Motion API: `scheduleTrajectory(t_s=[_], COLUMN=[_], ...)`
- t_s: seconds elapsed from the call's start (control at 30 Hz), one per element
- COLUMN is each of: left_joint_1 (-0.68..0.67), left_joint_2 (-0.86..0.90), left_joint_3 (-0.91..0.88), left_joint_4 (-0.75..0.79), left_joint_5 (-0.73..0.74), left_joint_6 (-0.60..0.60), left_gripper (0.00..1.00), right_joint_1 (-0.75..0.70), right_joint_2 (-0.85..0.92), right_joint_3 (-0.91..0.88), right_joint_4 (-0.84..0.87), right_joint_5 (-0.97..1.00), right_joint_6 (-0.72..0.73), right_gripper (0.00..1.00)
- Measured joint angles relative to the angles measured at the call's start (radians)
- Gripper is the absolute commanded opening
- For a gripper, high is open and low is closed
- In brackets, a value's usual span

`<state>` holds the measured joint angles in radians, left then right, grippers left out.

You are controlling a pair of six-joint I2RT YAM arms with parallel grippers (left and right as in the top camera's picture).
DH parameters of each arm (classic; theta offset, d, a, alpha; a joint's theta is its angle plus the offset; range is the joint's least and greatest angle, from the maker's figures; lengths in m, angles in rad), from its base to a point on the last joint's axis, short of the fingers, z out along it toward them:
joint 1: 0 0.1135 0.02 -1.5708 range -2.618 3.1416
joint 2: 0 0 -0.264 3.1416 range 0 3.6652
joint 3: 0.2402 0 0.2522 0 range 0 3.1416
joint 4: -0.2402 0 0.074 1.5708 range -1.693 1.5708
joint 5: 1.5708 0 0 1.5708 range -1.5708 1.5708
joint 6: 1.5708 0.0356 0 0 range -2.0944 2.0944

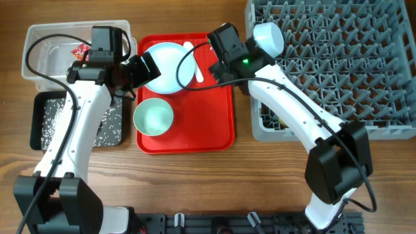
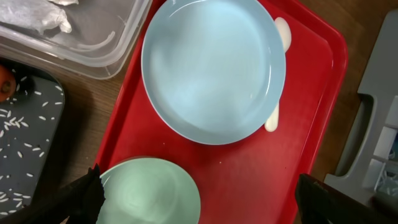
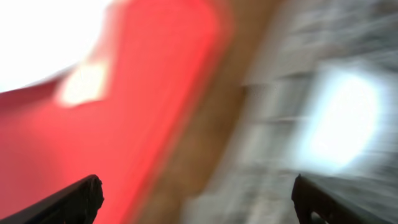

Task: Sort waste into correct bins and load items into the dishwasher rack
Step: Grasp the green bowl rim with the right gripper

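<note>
Left gripper [image 2: 199, 186]: stands wide open, holds nothing; hangs above the left side of red tray [image 1: 208, 123]. Right gripper [image 3: 196, 190]: fingertips spread wide too, nothing between them; hovers over the strip of table between red tray and dishwasher rack [image 1: 338, 65]. Right wrist view badly smeared; shows little beyond red on the left and grey on the right.

Nearest the robot, on the tray's near half: light green bowl [image 2: 149, 194], upright, empty, apart from the plate. Left of the tray, at the same depth: black tray [image 1: 45, 117], carries scattered white rice grains [image 1: 55, 120]; also something orange-red [image 2: 4, 84] at the frame's edge in the left wrist view, too cropped to name.

Farther back, on the tray's far half: pale blue plate [image 2: 211, 68], lies flat, looks clean. White spoon [image 2: 283, 31]: lies along the plate's right side, middle hidden by the rim, both ends showing.

Farthest on the left: clear tub [image 1: 49, 52], sits just behind the black tray; holds red-and-white wrapper [image 1: 79, 51] and crumpled white tissue [image 2: 37, 15].

Right side: dishwasher rack, runs from mid-table to the far edge. Pale blue bowl [image 1: 268, 39]: looks upside down among the pegs near the rack's far left corner, just beside the right arm's wrist.
</note>
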<state>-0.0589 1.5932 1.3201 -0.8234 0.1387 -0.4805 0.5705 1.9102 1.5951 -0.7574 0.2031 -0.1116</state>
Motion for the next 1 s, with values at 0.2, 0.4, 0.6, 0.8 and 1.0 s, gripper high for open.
scheduleTrajectory(t_s=[0.2, 0.4, 0.6, 0.8, 1.0], left_joint_1=[0.0, 0.003, 0.102, 0.206, 0.218], left_joint_2=[0.0, -0.006, -0.221, -0.372, -0.362], left_joint_3=[0.0, 0.005, 0.08, 0.105, 0.104], left_joint_4=[0.0, 0.06, 0.066, -0.002, -0.074], left_joint_5=[0.0, 0.005, -0.021, -0.114, -0.217], left_joint_6=[0.0, 0.0, -0.131, -0.254, -0.27], left_gripper=[1.0, 1.0, 1.0, 1.0, 1.0], right_joint_1=[0.002, 0.003, 0.054, 0.178, 0.195], right_joint_2=[0.0, 0.0, 0.044, 0.181, 0.213], right_joint_3=[0.0, 0.0, 0.0, -0.003, -0.003], right_joint_4=[0.004, 0.004, 0.086, 0.119, 0.119], right_joint_5=[-0.6, -0.632, -0.515, -0.462, -0.445], right_joint_6=[0.152, 0.423, 0.641, 0.736, 0.758], right_gripper=[0.93, 0.8, 0.74, 0.41, 0.27])
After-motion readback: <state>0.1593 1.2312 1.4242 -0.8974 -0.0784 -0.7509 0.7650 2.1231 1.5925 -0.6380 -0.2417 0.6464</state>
